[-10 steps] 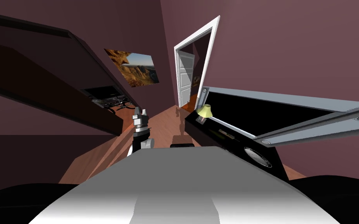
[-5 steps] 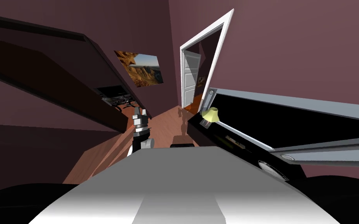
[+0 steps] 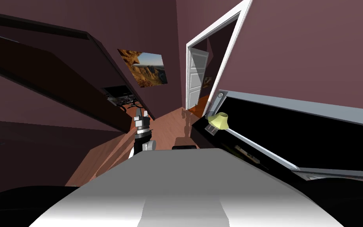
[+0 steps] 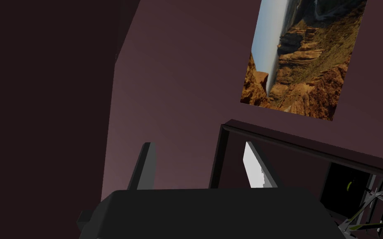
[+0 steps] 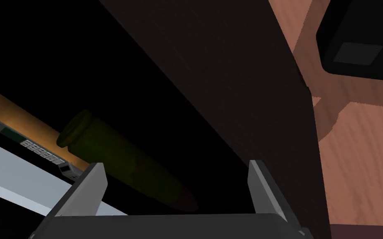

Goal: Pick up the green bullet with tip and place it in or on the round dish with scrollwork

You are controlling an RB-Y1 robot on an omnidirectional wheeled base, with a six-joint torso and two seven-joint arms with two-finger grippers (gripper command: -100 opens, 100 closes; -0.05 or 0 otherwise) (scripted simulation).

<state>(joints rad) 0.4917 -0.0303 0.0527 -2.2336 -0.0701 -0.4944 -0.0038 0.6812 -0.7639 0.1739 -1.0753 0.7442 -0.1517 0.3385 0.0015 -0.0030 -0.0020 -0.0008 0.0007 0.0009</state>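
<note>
My right gripper (image 5: 176,182) is hanging wide open at the green bullet (image 5: 124,159), in from the cabinet (image 5: 236,83) edge. It's lying skewed, so I'm risking rolling it away

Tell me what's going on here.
The robot is at the pick-up stage. Its right gripper is open and hangs close to the green bullet. The bullet lies on its side on a dark surface with its reddish tip towards the gripper, and it is not yet gripped. The left gripper is also open and holds nothing, and it is held out in front of the chest.
</note>
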